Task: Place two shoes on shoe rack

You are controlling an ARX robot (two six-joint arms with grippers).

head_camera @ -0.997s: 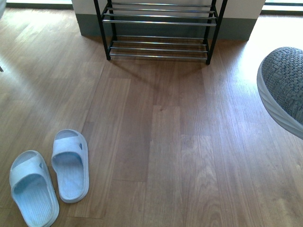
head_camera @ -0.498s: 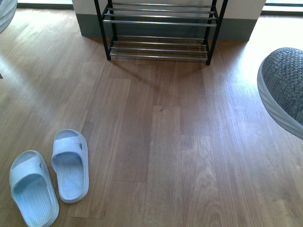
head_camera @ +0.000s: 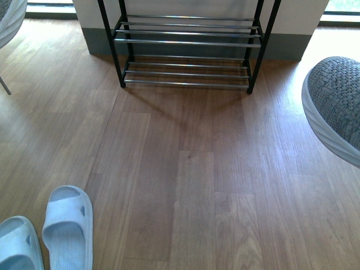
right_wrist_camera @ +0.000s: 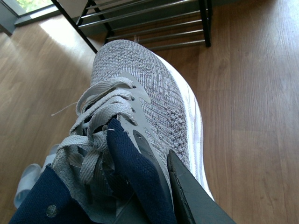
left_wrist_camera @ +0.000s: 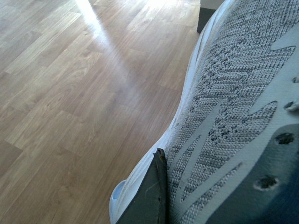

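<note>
Nothing is placed yet: you have both shoes lifted, neither delivered. The shoe rack [head_camera: 188, 40] stands against the far wall, straight ahead across bare wood floor [head_camera: 185, 180]. Its two visible tiers of chrome bars hold no shoes (the upper tiers are cut off by the frame edge, so you cannot tell about those).

The left gripper [left_wrist_camera: 215, 205] is clamped on the left-hand sneaker [left_wrist_camera: 233, 107], a grey knit one with a white sole. One dark finger [left_wrist_camera: 152, 196] presses its outer side; the other finger is hidden. In the front view that sneaker only peeks in at the top-left corner, held off the floor and well left of the rack.

The right gripper [right_wrist_camera: 140, 205] is closed on the right-hand sneaker [right_wrist_camera: 140, 107], with one finger [right_wrist_camera: 191, 196] flat against its side by the navy tongue. The toe points toward the rack, and the shoe hangs near the rack's right side but well short of it.

A pair of pale slide sandals [head_camera: 67, 228] sits on the floor near you at the left, untouched.

Left to do, by my judgement: close the gap to the rack, set each sneaker on the bars, and release.
</note>
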